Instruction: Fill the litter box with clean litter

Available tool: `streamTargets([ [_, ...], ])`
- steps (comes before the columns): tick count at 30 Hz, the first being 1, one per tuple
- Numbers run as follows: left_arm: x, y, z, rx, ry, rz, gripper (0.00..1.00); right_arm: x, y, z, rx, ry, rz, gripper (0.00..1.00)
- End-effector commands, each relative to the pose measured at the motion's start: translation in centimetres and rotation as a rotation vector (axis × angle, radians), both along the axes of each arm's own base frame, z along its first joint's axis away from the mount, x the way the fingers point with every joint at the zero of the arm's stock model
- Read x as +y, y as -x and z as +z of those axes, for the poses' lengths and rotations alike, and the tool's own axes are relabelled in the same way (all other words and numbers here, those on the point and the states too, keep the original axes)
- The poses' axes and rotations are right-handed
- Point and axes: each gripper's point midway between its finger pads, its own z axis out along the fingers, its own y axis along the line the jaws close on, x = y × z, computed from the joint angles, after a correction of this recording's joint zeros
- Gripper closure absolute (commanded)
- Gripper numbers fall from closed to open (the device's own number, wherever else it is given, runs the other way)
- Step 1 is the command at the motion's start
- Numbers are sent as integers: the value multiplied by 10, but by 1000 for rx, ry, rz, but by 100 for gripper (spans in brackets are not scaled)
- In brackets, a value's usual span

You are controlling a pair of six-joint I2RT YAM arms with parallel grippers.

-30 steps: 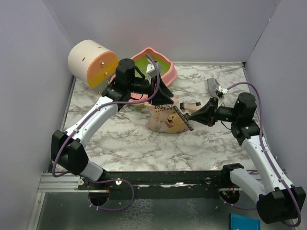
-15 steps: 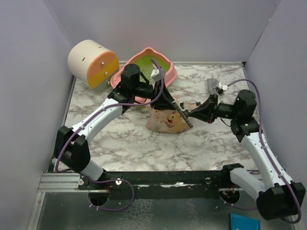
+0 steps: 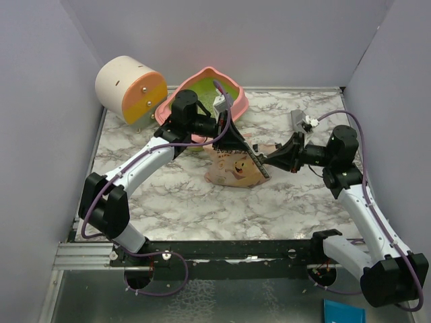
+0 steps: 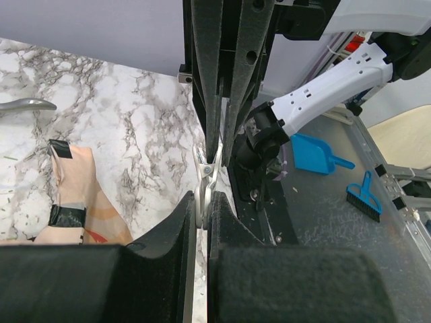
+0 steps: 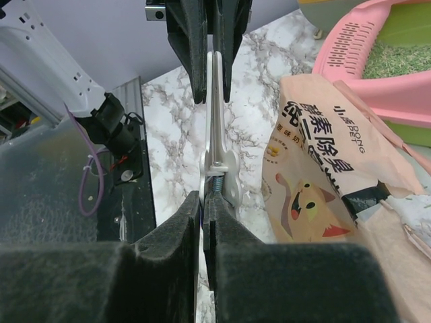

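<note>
Now left gripper and right gripper both clamped on white spring clip, mid-frame, over the bag

We log the litter box at the back, left of centre: a pink wavy-rimmed tray, open side up, with a lime-green inside and slotted lip. Clean litter, pale greenish granules, lies inside.

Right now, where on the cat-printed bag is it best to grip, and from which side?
Probably the taped, flattened end of the bag, coming from the robot's right: it lies thin there, while the printed body bulges and the litter box blocks the far side.
</note>
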Motion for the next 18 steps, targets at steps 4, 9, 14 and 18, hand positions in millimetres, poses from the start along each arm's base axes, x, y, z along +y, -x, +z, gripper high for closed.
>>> streamTargets([
  [4, 1, 8, 3, -44, 19, -31, 100, -1, -12, 13, -11, 16, -66, 61],
  [9, 5, 13, 8, -56, 27, -39, 100, -3, -18, 17, -14, 27, -101, 51],
  [14, 8, 21, 14, -70, 39, -68, 100, -5, -24, 12, -8, 43, -132, 50],
  [18, 11, 25, 17, -79, 46, -73, 100, -4, -22, 10, 5, 40, -106, 50],
])
